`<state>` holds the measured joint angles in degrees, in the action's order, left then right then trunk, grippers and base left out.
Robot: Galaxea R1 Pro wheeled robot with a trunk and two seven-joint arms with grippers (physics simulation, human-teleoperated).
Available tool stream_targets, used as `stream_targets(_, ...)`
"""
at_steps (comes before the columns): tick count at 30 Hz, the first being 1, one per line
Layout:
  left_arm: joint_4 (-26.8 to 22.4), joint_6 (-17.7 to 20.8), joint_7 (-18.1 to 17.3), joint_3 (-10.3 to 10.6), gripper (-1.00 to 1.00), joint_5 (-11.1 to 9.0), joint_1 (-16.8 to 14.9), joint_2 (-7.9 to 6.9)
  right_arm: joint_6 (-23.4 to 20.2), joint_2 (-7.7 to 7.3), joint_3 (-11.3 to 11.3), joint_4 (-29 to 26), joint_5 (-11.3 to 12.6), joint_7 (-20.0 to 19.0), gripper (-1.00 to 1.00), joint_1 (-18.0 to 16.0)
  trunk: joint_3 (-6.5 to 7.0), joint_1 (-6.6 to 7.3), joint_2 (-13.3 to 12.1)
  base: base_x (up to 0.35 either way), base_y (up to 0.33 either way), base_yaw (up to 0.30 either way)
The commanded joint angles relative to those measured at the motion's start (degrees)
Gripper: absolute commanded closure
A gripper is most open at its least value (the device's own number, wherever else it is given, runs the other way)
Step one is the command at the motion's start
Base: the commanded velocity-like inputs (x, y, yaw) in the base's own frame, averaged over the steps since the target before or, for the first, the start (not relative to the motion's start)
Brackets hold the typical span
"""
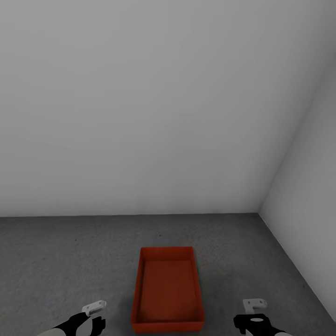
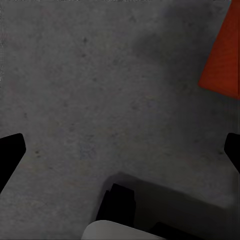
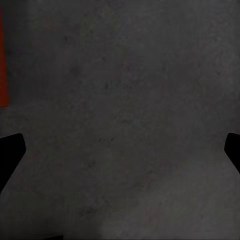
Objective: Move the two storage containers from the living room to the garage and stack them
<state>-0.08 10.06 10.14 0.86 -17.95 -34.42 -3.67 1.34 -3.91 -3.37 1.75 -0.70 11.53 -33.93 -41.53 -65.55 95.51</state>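
A single red bin (image 1: 168, 291) sat on the grey concrete floor (image 1: 70, 261) at lower centre of the head view, near the wall corner (likely the stack's base), flanked by the left pincer (image 1: 94, 313) and right pincer (image 1: 254, 311), both spread apart and empty.

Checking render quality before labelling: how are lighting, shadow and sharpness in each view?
Head view: even soft light, container sharp, faint shadow beside it. Left wrist view: dim, soft-edged shadow on the concrete floor. Right wrist view: darkest, mottled, slightly blurry.
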Motion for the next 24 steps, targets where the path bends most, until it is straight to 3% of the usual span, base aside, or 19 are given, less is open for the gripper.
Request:
stream_targets(1,-0.01,0.19,0.15,0.11,-1.0,-0.32,-0.03,0.03,0.16,0.07,-0.32,0.18,-0.08,0.16,-1.0,-0.08,0.14,0.23,-0.39,0.0,0.0,0.0)
stream_targets(24,0.0,0.18,0.14,0.1,-1.0,-0.33,-0.13,0.07,0.35,0.14,-0.32,0.18,-0.11,0.24,-1.0,-0.09,4.09,5.06,-9.21,0.0,0.0,0.0)
